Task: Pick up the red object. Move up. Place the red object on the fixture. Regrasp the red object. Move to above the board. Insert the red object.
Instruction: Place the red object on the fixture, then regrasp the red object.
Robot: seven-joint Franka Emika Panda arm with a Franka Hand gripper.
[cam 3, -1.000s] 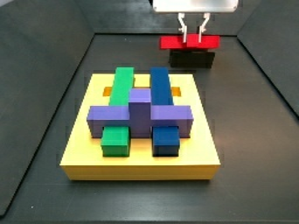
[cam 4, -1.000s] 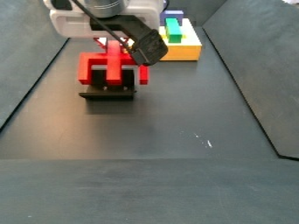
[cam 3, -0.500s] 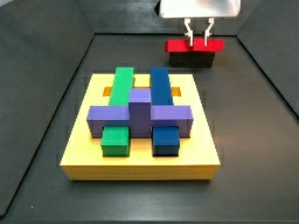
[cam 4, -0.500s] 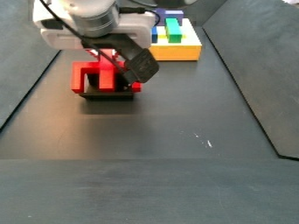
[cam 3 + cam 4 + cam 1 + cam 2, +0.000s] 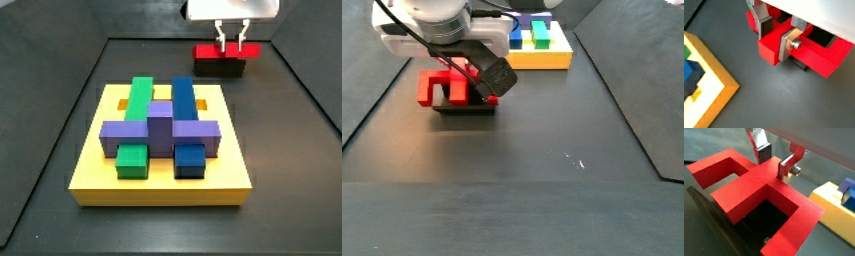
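Observation:
The red object (image 5: 214,51) rests in the fixture (image 5: 221,68) at the back of the floor, its bar lying across the dark holder (image 5: 465,108). My gripper (image 5: 233,42) comes down on it from above. In both wrist views the silver fingers stand on either side of the red central stub (image 5: 769,49), pads pressed to its sides, so the gripper (image 5: 777,35) is shut on the red object (image 5: 751,183). The two legs spread out over the fixture's dark opening (image 5: 757,224). The yellow board (image 5: 160,186) lies apart from it.
The board carries a green block (image 5: 139,95), a blue block (image 5: 182,95) and a purple cross block (image 5: 160,127). One corner of the board (image 5: 711,85) comes close to the fixture. Raised dark walls (image 5: 305,90) border the floor.
The gripper has come down with the red object, and the piece now sits lower in the fixture. The jaws stayed shut on the stub.

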